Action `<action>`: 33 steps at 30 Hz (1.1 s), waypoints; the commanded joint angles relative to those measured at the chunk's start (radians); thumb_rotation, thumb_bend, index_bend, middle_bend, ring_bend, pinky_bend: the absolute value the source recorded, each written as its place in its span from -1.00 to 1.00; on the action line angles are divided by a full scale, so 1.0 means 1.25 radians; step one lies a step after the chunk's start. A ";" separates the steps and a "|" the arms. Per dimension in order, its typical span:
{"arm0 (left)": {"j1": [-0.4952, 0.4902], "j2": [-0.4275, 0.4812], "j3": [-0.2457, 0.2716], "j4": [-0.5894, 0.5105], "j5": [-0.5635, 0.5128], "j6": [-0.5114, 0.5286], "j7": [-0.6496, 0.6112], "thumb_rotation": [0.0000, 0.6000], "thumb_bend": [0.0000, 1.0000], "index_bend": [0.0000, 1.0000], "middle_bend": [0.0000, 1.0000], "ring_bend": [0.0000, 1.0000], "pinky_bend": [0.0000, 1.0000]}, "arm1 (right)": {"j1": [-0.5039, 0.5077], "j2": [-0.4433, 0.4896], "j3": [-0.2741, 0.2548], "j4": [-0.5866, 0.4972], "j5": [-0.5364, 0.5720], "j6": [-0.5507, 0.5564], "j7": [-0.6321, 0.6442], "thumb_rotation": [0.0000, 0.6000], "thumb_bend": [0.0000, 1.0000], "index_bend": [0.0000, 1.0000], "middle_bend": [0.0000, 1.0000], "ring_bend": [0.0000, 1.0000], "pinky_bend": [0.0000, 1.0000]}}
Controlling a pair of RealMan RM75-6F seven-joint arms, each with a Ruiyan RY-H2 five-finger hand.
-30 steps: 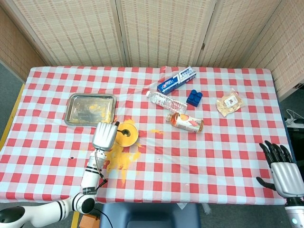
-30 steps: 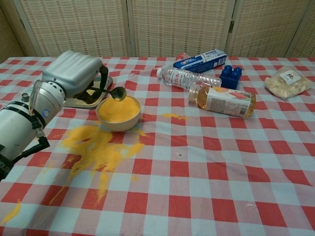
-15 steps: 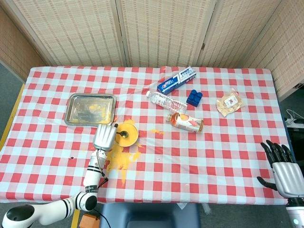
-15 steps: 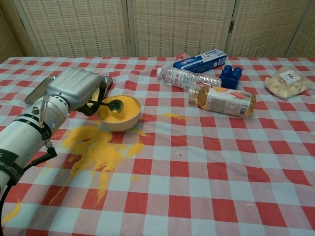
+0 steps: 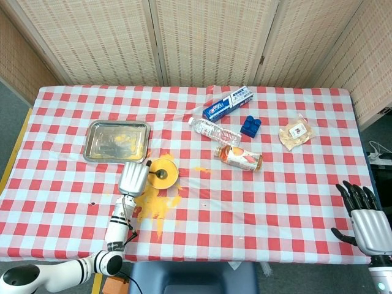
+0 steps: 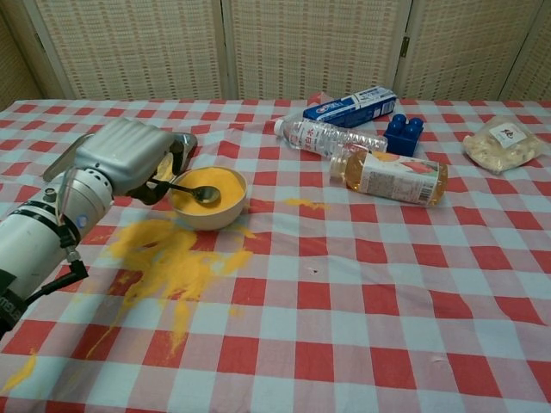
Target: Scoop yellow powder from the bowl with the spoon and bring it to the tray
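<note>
Where the red-and-white checked cloth (image 5: pixel 257 196) covers the desk (image 5: pixel 37 184), a wide smear of yellow powder (image 6: pixel 168 258) lies spilt just in front of the bowl (image 6: pixel 209 211), with a smaller streak (image 6: pixel 303 204) to its right and a dab near the desk's front edge (image 6: pixel 19 372); behind the desk stand woven folding screens (image 5: pixel 202 37), and grey floor (image 5: pixel 9 110) shows at the left with a yellow strip along the desk's side. The left hand (image 6: pixel 129 155) grasps the spoon (image 6: pixel 194 191), whose scoop sits low inside the bowl at the powder surface; the bowl is well filled with powder. The tray (image 5: pixel 117 140) lies just beyond the hand, toward the screens, with yellow traces on its floor. The right hand (image 5: pixel 367 220) hangs off the desk's near right corner, fingers spread and holding nothing. Further back lie a blue box (image 5: pixel 228 102), a clear bottle (image 5: pixel 213 130), an orange-labelled bottle (image 5: pixel 240 158), a blue block (image 5: pixel 250 125) and a snack bag (image 5: pixel 296 133); the two bottles lie on their sides, close together.
</note>
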 commanded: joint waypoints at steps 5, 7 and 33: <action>0.006 0.069 -0.004 -0.099 -0.102 -0.048 0.082 1.00 0.27 -0.26 1.00 1.00 1.00 | 0.000 0.000 -0.001 -0.003 -0.001 -0.001 -0.003 1.00 -0.87 -1.00 -1.00 -1.00 -1.00; 0.007 0.090 -0.002 -0.134 -0.146 -0.061 0.119 1.00 0.27 -0.31 1.00 1.00 1.00 | -0.001 0.001 -0.001 -0.003 -0.002 0.001 -0.002 1.00 -0.87 -1.00 -1.00 -1.00 -1.00; 0.006 0.117 0.122 -0.366 -0.137 0.058 0.243 1.00 0.26 -0.28 1.00 1.00 1.00 | -0.003 0.021 -0.029 -0.019 -0.049 -0.003 0.017 1.00 -0.87 -1.00 -1.00 -1.00 -1.00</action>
